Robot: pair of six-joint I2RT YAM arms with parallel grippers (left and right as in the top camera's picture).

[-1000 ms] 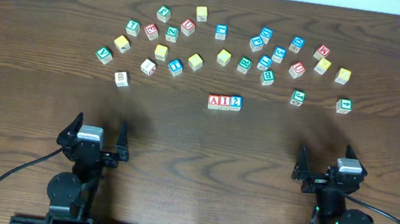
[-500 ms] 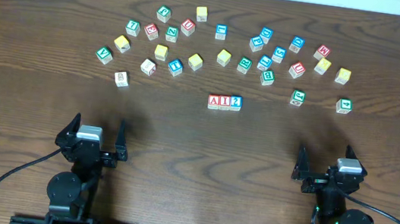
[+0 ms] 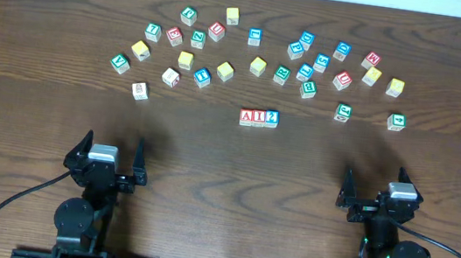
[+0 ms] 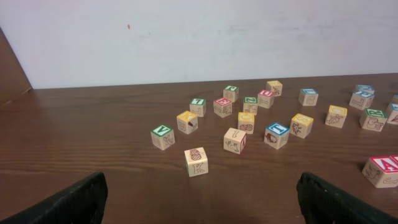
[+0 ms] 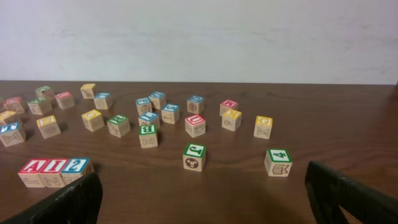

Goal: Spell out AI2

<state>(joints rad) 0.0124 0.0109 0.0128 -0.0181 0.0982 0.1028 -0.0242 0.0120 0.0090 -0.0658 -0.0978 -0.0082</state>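
Three wooden blocks stand touching in a row at the table's middle: a red A block (image 3: 247,116), a red I block (image 3: 259,118) and a blue 2 block (image 3: 271,117). In the right wrist view the A (image 5: 32,172), I (image 5: 53,171) and 2 (image 5: 76,169) blocks sit at the lower left. The left wrist view shows the A block (image 4: 380,170) at its right edge. My left gripper (image 3: 110,157) (image 4: 202,202) is open and empty near the table's front. My right gripper (image 3: 376,194) (image 5: 202,198) is open and empty near the front right.
Many loose letter and number blocks lie scattered in a band across the far half of the table. Nearest ones: a white block (image 3: 139,90) at left, a green J block (image 3: 343,113) and a green 4 block (image 3: 396,121) at right. A white wall stands behind the table.
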